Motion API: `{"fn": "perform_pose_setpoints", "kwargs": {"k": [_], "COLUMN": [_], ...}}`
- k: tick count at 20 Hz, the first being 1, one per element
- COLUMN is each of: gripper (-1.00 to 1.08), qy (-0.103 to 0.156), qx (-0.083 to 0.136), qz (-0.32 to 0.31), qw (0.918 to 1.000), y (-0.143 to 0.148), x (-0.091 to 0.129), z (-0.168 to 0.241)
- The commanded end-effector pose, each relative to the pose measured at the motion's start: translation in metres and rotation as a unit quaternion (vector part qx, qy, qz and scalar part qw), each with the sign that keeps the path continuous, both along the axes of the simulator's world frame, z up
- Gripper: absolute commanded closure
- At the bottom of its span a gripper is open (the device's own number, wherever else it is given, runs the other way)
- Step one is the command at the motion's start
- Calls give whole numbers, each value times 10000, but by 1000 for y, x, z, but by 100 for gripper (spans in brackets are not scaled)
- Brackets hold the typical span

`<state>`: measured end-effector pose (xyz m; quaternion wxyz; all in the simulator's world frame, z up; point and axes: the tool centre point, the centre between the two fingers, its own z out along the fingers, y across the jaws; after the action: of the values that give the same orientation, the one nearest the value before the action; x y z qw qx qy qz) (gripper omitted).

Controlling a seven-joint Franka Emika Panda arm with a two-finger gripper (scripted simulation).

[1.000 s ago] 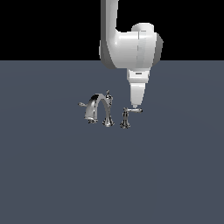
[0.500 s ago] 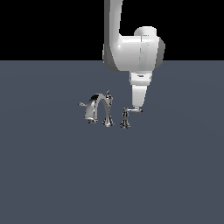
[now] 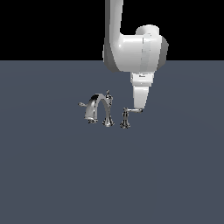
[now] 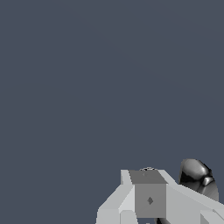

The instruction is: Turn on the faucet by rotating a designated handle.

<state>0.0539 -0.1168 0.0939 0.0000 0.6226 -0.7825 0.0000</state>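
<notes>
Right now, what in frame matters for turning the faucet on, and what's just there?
Job:
- handle, standing apart from the spout
- faucet
- claw, at the lever's end

Just there:
- grey floor
- nothing else in view

— What sort of place are you looking at here?

— You're looking at a simulator's render, not a real room. A flat, featureless slate-grey floor is running to a straight horizon under plain black. A chrome faucet is standing straight on it, a smooth white arm is hanging over it, and both are showing as clean, computer-drawn shapes.
</notes>
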Motion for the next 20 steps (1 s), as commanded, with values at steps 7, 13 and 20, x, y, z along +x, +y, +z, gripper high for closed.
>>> {"fn": "perform_pose_setpoints", "kwargs": {"k": [7, 13, 20], "gripper": [108, 108, 108], "qy": [0, -44, -22], "qx": [0, 6, 3], "qz": [0, 40, 19], "qw": [10000, 10000, 10000], "y": [-5, 5, 14], "x": [-26, -30, -52], "z": [0, 0, 0]}}
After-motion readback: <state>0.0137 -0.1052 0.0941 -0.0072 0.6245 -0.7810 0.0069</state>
